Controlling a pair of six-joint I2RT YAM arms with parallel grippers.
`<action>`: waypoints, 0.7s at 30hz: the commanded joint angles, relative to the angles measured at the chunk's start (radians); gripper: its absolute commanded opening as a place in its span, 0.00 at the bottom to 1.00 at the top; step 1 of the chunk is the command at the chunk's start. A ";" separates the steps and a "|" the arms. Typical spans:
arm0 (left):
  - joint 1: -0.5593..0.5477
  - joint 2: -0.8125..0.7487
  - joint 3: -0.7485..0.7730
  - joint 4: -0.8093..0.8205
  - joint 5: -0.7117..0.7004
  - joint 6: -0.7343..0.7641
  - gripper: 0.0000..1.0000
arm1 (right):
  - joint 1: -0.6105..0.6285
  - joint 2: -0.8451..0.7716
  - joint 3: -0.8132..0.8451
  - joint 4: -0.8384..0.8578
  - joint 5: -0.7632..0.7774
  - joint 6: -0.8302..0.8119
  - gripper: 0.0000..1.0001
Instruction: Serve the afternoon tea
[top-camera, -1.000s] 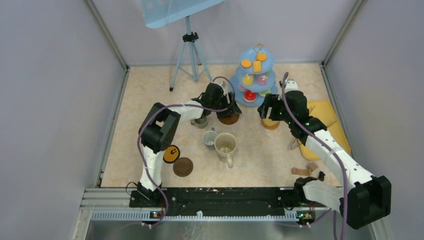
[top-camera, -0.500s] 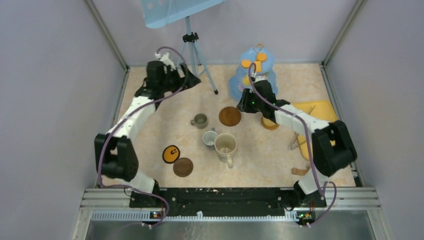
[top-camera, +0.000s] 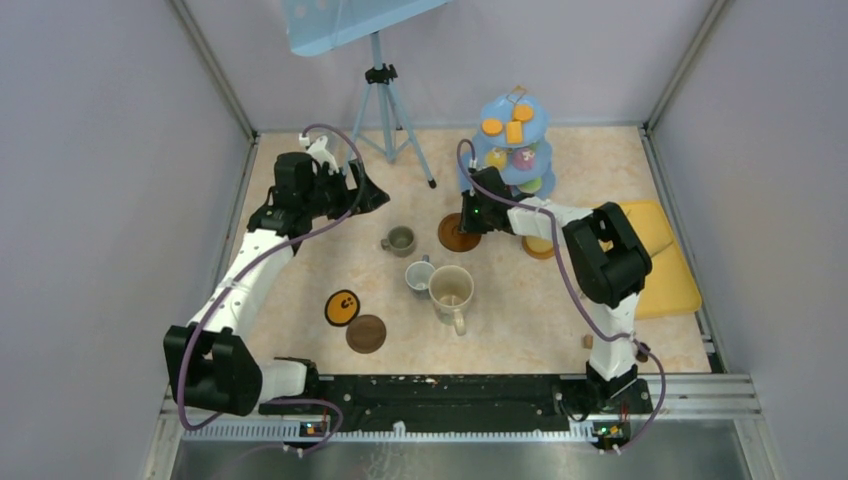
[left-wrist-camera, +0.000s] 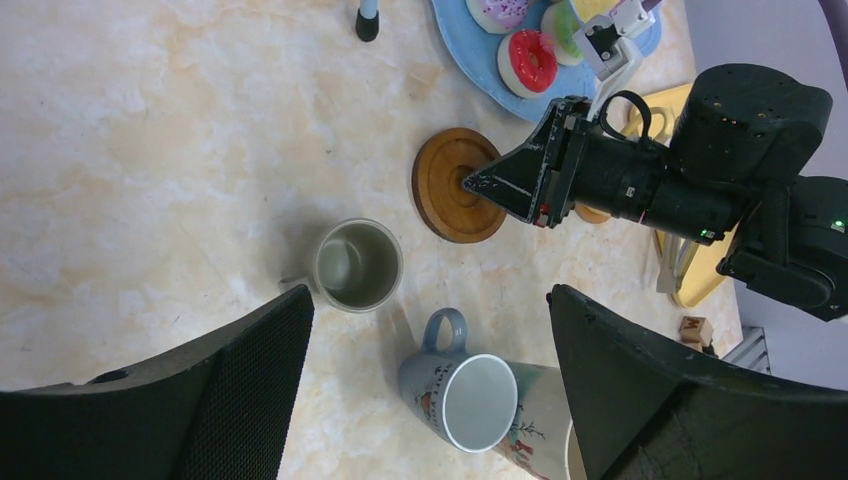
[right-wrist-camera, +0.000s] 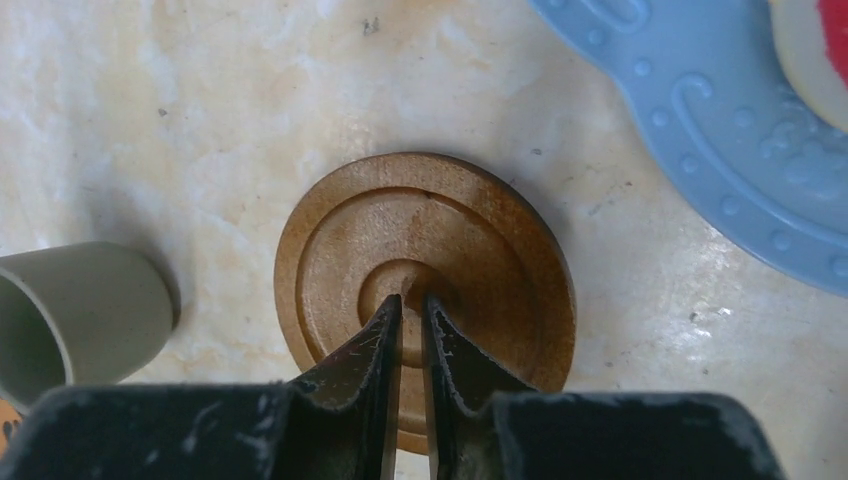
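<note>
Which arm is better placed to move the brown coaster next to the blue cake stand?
Right. The right tool sits over the centre of that coaster, nearly shut; the left tool hangs open, off near the tripod.

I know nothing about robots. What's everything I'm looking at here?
Light-blue three-tier cake stand: one, back right.
Small colourful toy cakes: several, on its tiers.
Large cream mug: one, centre.
Small grey mugs: two, left of the cream mug.
Yellow coaster with smiley mark: one, near left.
Round brown wooden coasters: three; centre back, near left, right of centre.
Flat yellow tray: one, right side.
Grey tripod: one, back, holding a blue board.
Left tool: black, open, hovering back left.
Right tool: black, closed, tips on the centre-back coaster.
</note>
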 joint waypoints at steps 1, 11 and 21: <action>0.002 -0.019 0.006 0.025 0.042 0.010 0.93 | 0.002 -0.036 -0.022 -0.053 0.095 -0.030 0.13; -0.003 0.019 0.004 0.075 0.092 -0.037 0.93 | -0.007 -0.182 -0.149 -0.109 0.277 -0.095 0.12; -0.009 0.012 -0.008 0.081 0.093 -0.036 0.93 | -0.042 -0.261 -0.225 -0.133 0.334 -0.104 0.12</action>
